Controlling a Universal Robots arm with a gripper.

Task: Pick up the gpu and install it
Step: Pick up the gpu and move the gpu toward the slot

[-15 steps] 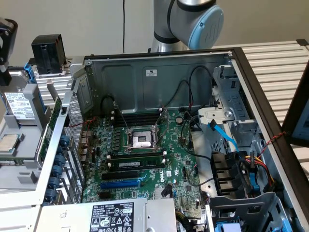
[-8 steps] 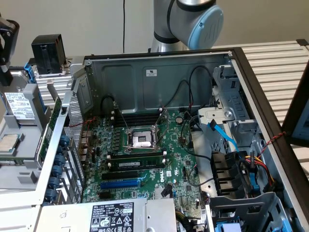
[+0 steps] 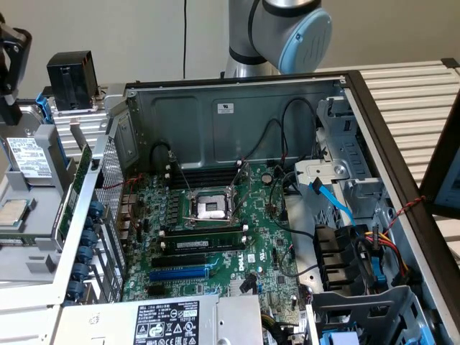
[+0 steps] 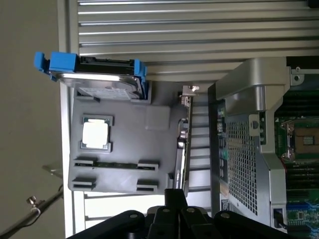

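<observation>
1. Gripper [image 4: 174, 195]: the fingers are pinched together with nothing between them, so you're holding nothing.
2. The gpu [image 4: 182, 144] stands on its edge at the side of the gray tray [image 4: 124, 124], just beside the computer case [image 4: 239, 149]. It isn't installed.
3. Key relation: in the wrist view your closed fingertips line up with the card's thin upper edge, near one end of it. Judging from both views you're above it and apart from it, not touching.
4. Long axis: the card runs parallel to the case's perforated wall [image 4: 244, 164].
5. Surface: the tray also carries a hard drive [image 4: 107, 84] on blue rails, a CPU [image 4: 95, 134] and a memory stick [image 4: 117, 164]. All three sit on the side of the card away from the case.
6. Room: it's tight. The card sits in a narrow strip between the tray pockets and the case wall, so you likely have little sideways slack.
7. The motherboard [image 3: 215, 237] lies flat inside the case, to the exterior view's right of the card. Its blue slot [image 3: 180, 273] is bare.
</observation>
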